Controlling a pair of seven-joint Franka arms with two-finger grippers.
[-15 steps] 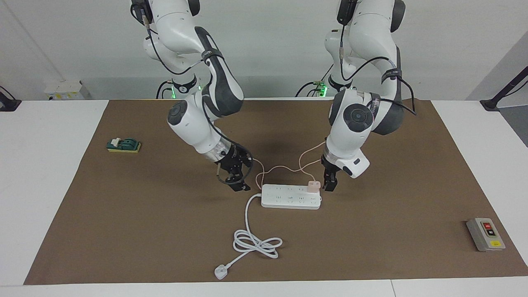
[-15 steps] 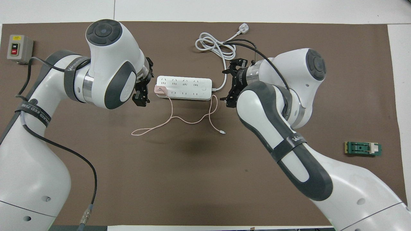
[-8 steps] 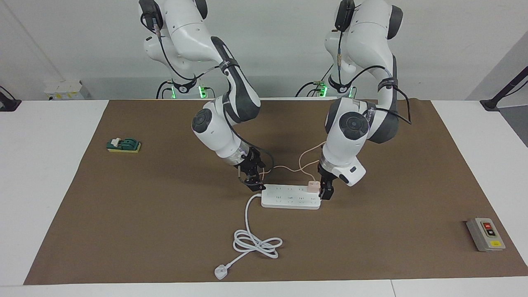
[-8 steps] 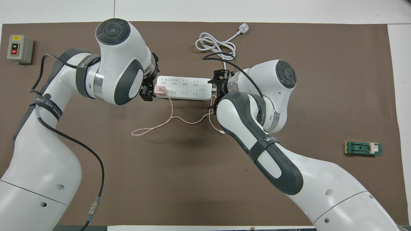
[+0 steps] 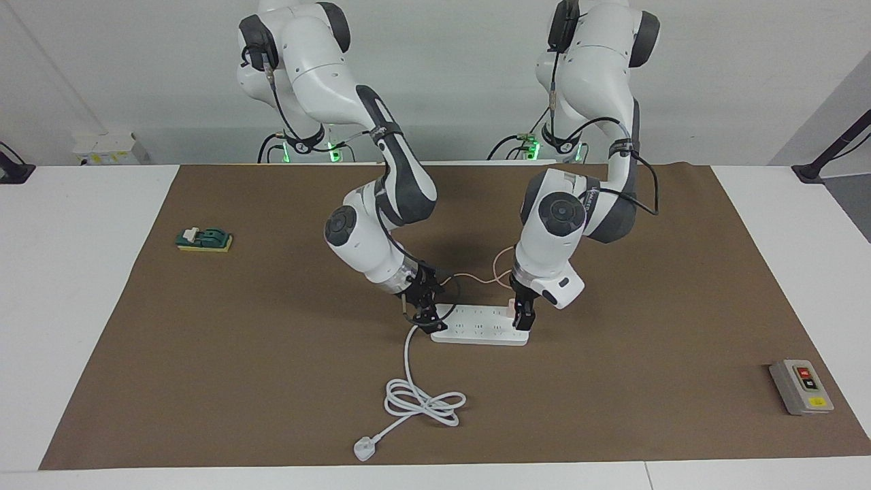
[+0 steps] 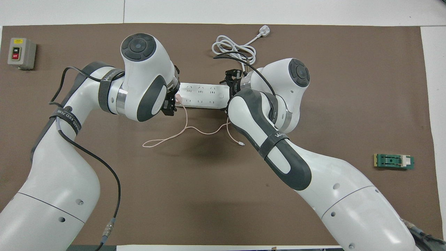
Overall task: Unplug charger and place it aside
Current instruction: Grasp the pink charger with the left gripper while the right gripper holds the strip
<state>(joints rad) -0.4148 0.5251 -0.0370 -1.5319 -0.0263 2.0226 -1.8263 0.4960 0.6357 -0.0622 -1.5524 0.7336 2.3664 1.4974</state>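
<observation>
- the power strip lies on the brown mat, both ends hidden under the two arms.
- left gripper sits at the strip's left-arm end, at the pale pink charger, its jaws apart.
- the charger's thin pink cable trails toward the robots and ends in a white connector.
- right gripper is over the strip's other end.
- a coiled white cord and plug lie farther out.
- a grey switch box and a green block sit toward the mat's ends.

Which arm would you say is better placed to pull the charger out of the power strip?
The left. The left gripper is down at the charger, open, at the left arm's end of the power strip. The right gripper is at the strip's other end, better placed to hold it down.
</observation>
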